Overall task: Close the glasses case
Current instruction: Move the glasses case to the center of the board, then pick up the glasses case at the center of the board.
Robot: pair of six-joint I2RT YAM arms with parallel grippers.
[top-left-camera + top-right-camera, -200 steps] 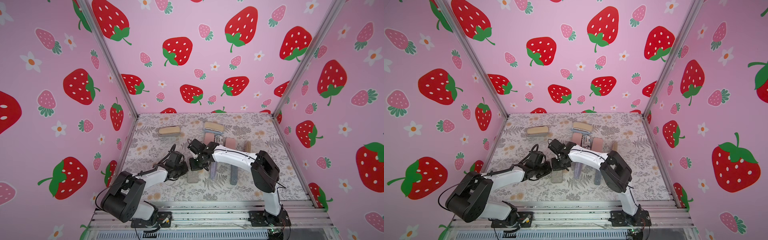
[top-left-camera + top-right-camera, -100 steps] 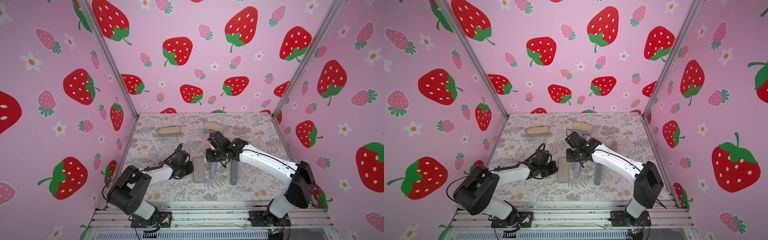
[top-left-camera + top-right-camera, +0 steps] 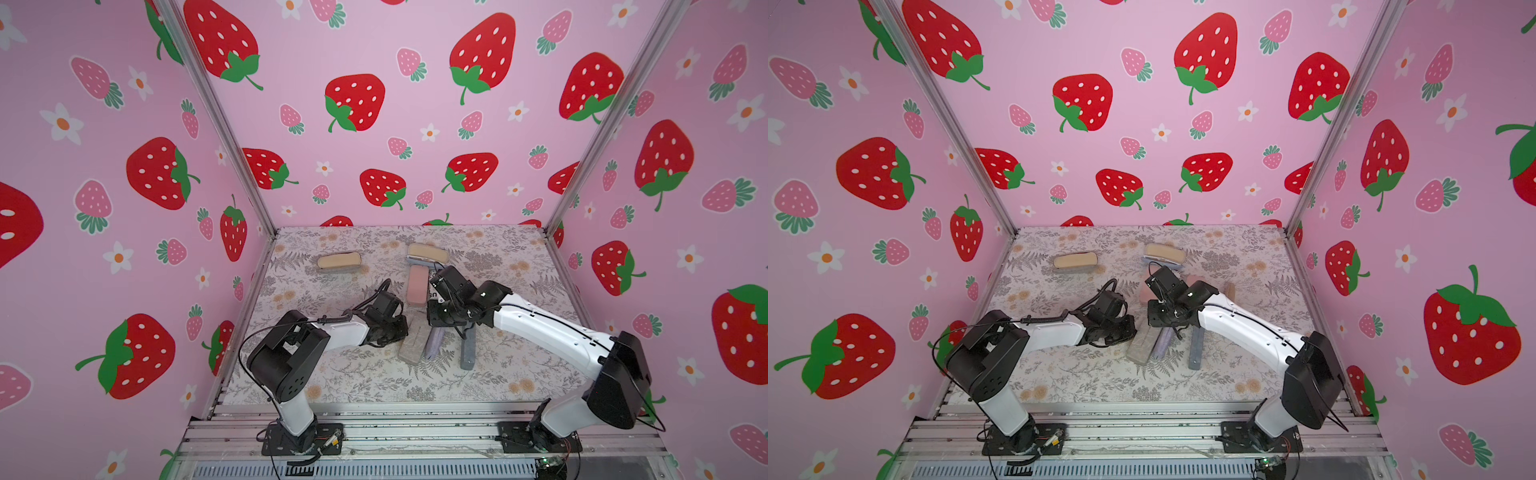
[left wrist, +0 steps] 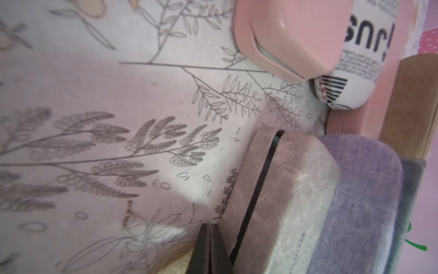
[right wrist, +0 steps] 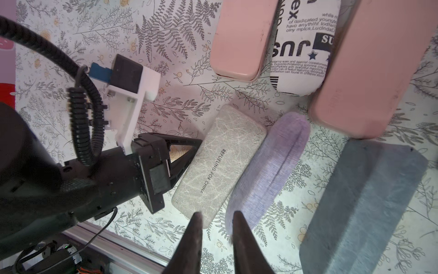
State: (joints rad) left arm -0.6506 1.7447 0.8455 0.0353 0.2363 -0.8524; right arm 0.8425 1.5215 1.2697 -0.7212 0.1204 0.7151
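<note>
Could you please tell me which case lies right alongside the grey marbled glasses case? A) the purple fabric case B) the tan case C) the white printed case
A: in the right wrist view the purple fabric case lies lengthwise against the grey marbled glasses case, side to side.

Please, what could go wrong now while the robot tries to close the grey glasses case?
1. The shut left pincer sits at the side of the grey case; a push could slide it into the lilac case beside it.
2. The left wrist view shows a dark gap along its lid, so it may not be latched.
</note>
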